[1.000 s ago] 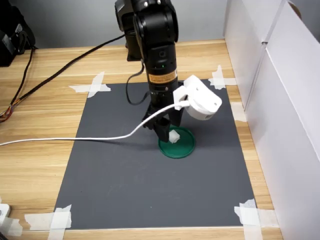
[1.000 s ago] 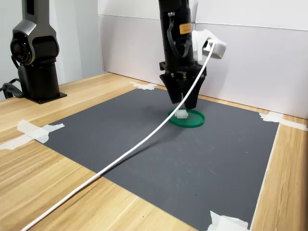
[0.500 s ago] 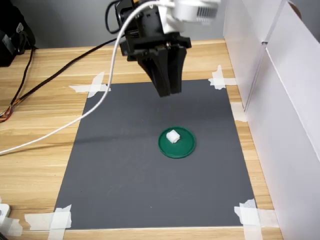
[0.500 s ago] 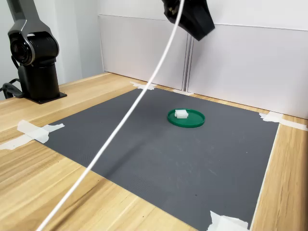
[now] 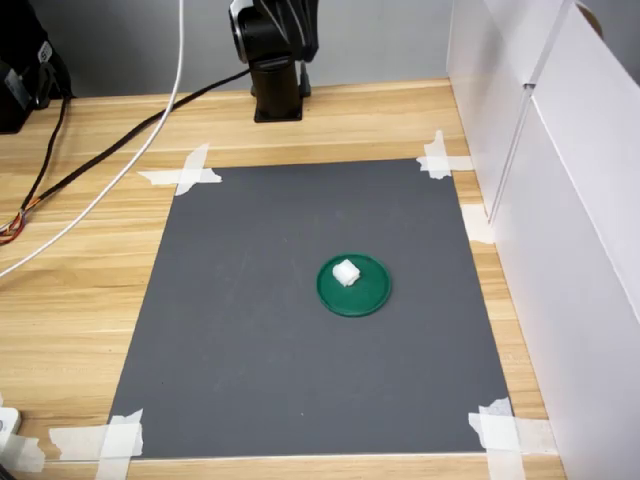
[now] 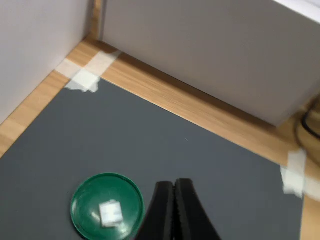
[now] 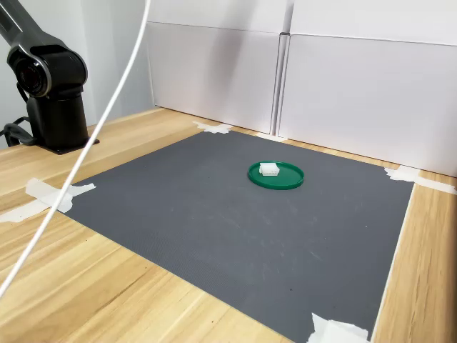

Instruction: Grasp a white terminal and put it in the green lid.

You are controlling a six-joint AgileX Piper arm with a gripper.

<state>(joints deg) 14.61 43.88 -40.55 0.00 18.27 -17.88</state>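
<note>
The white terminal (image 5: 346,272) (image 7: 269,169) (image 6: 110,213) lies inside the green lid (image 5: 368,297) (image 7: 285,181) (image 6: 85,200), a round dark green disc resting on the dark grey mat. In the wrist view my gripper (image 6: 174,186) hangs high above the mat, its two black fingers pressed together with nothing between them, off to one side of the lid. The first exterior view shows the gripper's fingers at its top edge; only the arm's base (image 5: 276,60) (image 7: 53,93) appears in the second.
The grey mat (image 5: 260,330) is taped at its corners to a wooden table. White partition walls (image 5: 560,200) (image 7: 343,93) stand close along one side. A white cable (image 5: 100,190) (image 7: 78,164) hangs across the table, and black cables (image 5: 40,170) lie at the first exterior view's left.
The arm rose from just above the lid, leaving the white terminal lying in it, and lifted out of the second exterior view. The white cable swung up with it.
</note>
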